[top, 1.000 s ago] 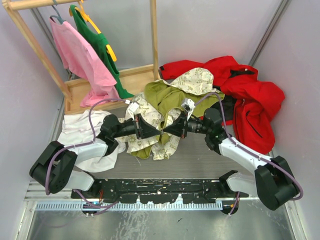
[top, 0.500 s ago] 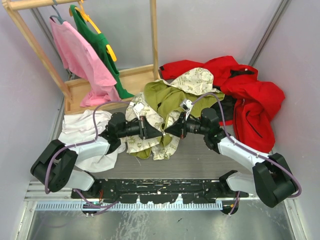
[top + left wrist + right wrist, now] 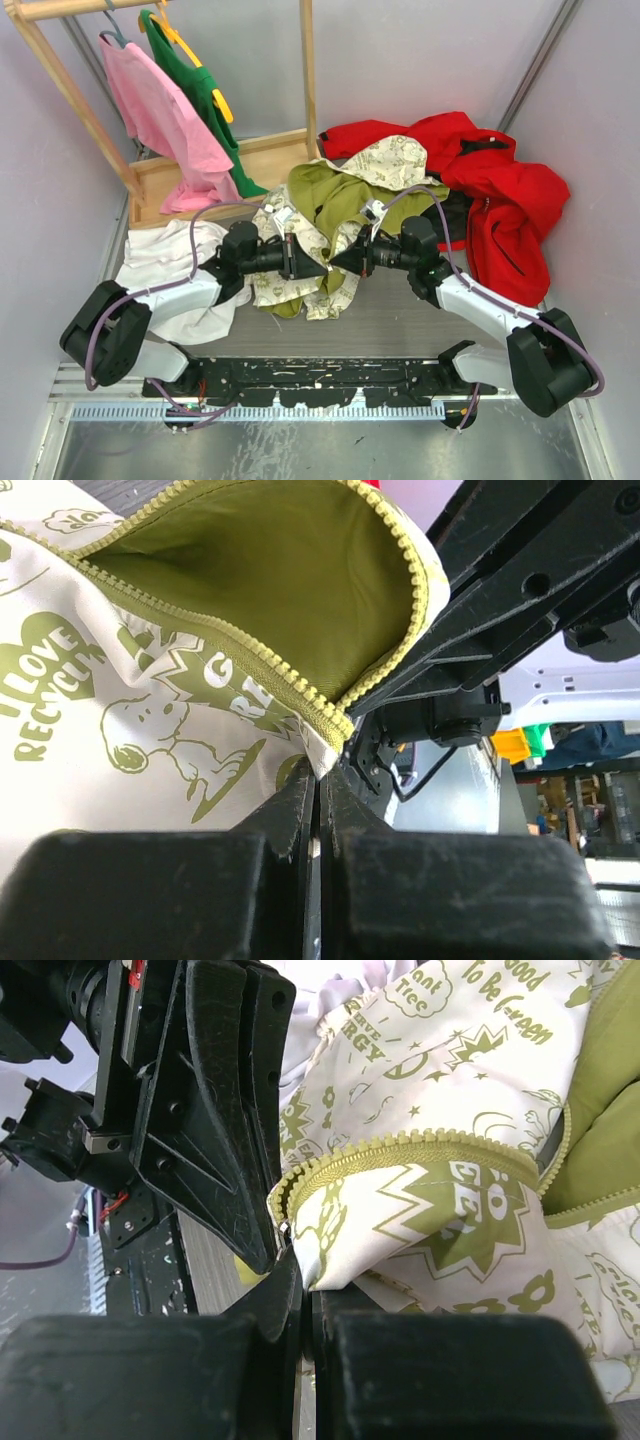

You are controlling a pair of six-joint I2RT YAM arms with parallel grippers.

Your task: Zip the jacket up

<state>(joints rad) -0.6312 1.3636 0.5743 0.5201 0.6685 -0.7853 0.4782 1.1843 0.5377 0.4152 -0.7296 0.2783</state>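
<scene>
The jacket (image 3: 330, 195), olive-green inside and cream with olive prints outside, lies crumpled at the table's middle. My left gripper (image 3: 318, 267) and right gripper (image 3: 336, 263) meet tip to tip at its near hem. In the left wrist view my left gripper (image 3: 319, 780) is shut on the cream corner of the jacket (image 3: 150, 710) below the olive zipper teeth (image 3: 300, 695). In the right wrist view my right gripper (image 3: 305, 1285) is shut on the other cream edge of the jacket (image 3: 440, 1210), beside a small metal zipper part (image 3: 286, 1228).
A bright red jacket (image 3: 500, 200) lies at the right. A plain white garment (image 3: 165, 270) lies at the left under my left arm. A wooden rack (image 3: 60, 75) at the back left holds a pink shirt (image 3: 155, 115) and a green shirt (image 3: 205, 95).
My left gripper has barely moved sideways with its jacket edge, and its tip still meets the right gripper. The right gripper has barely moved.
</scene>
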